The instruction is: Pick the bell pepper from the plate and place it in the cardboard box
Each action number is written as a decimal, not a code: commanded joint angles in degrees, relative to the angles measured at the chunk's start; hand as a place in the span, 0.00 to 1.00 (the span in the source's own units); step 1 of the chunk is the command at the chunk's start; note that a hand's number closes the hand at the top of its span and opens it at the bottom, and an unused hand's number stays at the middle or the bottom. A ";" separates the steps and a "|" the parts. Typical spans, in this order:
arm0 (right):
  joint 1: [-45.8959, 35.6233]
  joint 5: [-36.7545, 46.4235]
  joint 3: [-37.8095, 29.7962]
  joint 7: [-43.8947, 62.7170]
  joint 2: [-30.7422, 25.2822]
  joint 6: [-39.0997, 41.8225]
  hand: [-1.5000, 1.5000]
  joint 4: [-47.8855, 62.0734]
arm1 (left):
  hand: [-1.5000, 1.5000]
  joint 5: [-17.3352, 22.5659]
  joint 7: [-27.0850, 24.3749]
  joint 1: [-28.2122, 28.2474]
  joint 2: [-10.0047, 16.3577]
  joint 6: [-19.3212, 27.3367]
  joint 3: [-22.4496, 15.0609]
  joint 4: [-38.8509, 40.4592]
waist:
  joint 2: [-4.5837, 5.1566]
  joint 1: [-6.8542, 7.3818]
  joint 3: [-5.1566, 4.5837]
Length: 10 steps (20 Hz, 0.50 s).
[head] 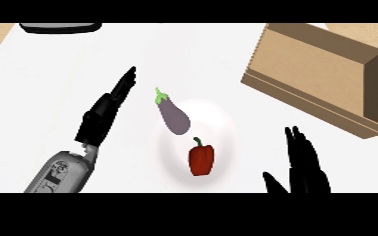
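Red and stubby, the bell pepper (201, 161) lies on the near part of a white plate (219, 125), stem pointing away from the robot, with a purple eggplant (174, 116) just beyond it on the same plate, the two close but apart. Nothing has hold of the pepper, so the pick has not yet begun. The right hand (304, 162) shows at the lower right with its fingers straight and released, holding nothing, near the plate's right side. It looks the better choice for the grasp, since the cardboard box (310, 75) stands on that same side, well apart from the plate toward the far right of the table (192, 55). The left hand (107, 107) hovers left of the plate, fingers also straight and empty, angled toward the far side. The pepper's place at the plate's near edge leaves room to close on it without nudging the eggplant – provided the approach comes from the right. A dark object (59, 27) sits at the far left edge; what it is cannot be told.
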 commanded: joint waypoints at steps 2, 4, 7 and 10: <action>1.01 9.18 8.81 14.92 8.22 10.79 0.00 -5.74 | 0.50 0.17 -0.45 0.14 0.04 -1.00 -0.47 -0.87 | 0.65 1.75 0.67; 1.30 13.05 11.94 21.46 11.17 16.32 0.00 -8.45 | 0.50 -0.17 0.47 -0.48 -0.78 -1.00 -1.53 -1.79 | 0.57 1.66 0.84; -0.38 18.45 18.01 32.20 18.26 23.73 0.00 -10.32 | 0.50 0.17 -0.58 0.42 0.26 -2.16 -1.00 -1.45 | 0.87 2.65 1.04; -6.45 18.83 22.74 43.31 18.49 26.76 0.00 -10.85 | 0.50 1.33 -0.98 -0.10 1.14 -3.91 0.08 -2.35 | 1.25 3.72 1.28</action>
